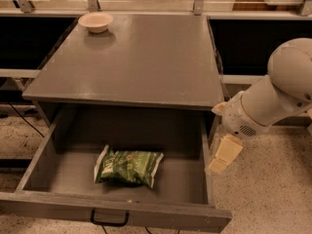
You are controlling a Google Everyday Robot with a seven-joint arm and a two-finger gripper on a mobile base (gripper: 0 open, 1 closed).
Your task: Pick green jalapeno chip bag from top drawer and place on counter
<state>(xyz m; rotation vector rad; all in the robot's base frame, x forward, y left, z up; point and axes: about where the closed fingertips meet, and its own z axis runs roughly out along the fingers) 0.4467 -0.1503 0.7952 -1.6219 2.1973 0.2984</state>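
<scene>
Gripper (pixel 222 156) beside top drawer (pixel 41 162), one green jalapeno chip bag (pixel 127 167) inside, one bowl (pixel 96 22)

The robot's arm (pixel 273 99) is glossy white and built of smooth, rounded segments. Farthest from the gripper is a broad dome, followed by a thick cylindrical link that narrows toward it. A small patch of dark vent slots (pixel 247 129) sits just above the gripper. The gripper (pixel 222 156) is pale cream and blocky, just outside the right wall of the top drawer (pixel 206 145).
</scene>
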